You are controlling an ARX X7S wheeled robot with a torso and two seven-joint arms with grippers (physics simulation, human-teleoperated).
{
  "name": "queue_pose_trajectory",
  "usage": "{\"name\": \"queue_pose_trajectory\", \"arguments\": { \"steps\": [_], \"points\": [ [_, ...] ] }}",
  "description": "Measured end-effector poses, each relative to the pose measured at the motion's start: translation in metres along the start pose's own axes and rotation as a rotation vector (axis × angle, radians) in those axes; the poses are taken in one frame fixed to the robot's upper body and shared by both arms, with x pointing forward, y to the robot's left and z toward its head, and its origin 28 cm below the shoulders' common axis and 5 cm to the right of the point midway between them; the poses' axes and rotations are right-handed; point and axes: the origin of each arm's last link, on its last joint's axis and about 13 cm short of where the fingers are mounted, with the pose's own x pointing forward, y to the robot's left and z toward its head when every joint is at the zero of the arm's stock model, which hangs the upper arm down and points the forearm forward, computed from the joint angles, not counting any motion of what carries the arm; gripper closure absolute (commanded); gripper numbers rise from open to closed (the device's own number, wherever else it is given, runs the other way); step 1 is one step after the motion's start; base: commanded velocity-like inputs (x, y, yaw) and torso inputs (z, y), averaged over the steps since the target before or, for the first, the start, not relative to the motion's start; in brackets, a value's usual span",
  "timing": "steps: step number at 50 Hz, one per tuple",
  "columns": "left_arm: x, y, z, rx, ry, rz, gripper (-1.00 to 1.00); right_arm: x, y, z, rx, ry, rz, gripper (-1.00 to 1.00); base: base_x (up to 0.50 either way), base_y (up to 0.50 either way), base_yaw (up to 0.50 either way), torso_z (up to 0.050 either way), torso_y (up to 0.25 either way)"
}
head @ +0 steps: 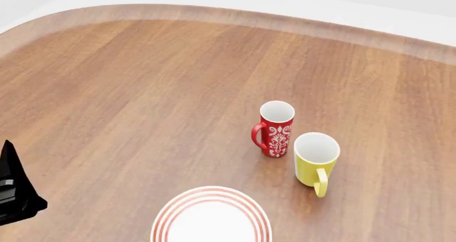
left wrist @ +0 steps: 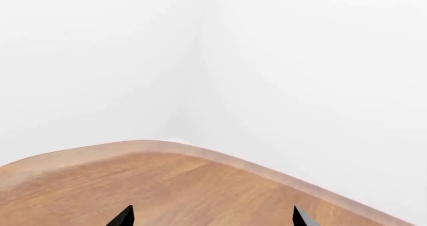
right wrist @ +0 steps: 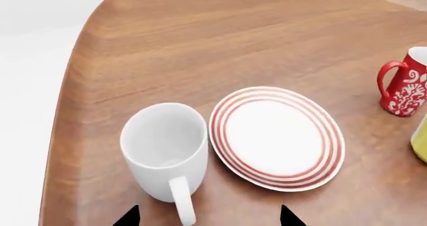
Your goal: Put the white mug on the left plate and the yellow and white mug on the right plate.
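Mugs: three, all upright — white mug (right wrist: 165, 153) touching one ringed plate (right wrist: 277, 137); yellow and white mug (head: 315, 163) just beside the red patterned mug (head: 274, 129).
Plates visible: one.
Left gripper (left wrist: 212, 217): spread, empty.
Right gripper (right wrist: 208, 217): spread, empty.

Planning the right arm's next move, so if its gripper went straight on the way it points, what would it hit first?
Probably the white mug; its handle lies between the right gripper's open fingertips. The plate sits beside it. Depth is unclear.
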Motion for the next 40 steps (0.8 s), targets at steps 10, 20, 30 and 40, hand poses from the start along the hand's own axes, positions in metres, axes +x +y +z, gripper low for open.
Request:
{"name": "queue_pose_trajectory", "arguments": {
  "steps": [10, 20, 30, 40],
  "points": [
    [-0.003, 0.000, 0.003, -0.004, -0.003, 0.003, -1.00, 0.010, -0.003, -0.004, -0.002, 0.043, 0.036, -1.00, 0.00, 0.00, 0.00, 0.000, 0.000],
    [-0.005, 0.000, 0.004, -0.005, -0.006, 0.004, -1.00, 0.019, -0.004, -0.004, -0.018, 0.074, 0.075, -1.00, 0.00, 0.00, 0.00, 0.000, 0.000],
    [-0.005, 0.001, 0.006, -0.006, -0.009, 0.006, -1.00, 0.030, -0.005, -0.004, -0.032, 0.103, 0.106, -1.00, 0.00, 0.00, 0.00, 0.000, 0.000],
    [-0.006, 0.001, 0.007, -0.010, -0.012, 0.009, -1.00, 0.043, -0.010, -0.003, -0.039, 0.120, 0.125, -1.00, 0.00, 0.00, 0.00, 0.000, 0.000]
  ]
}}
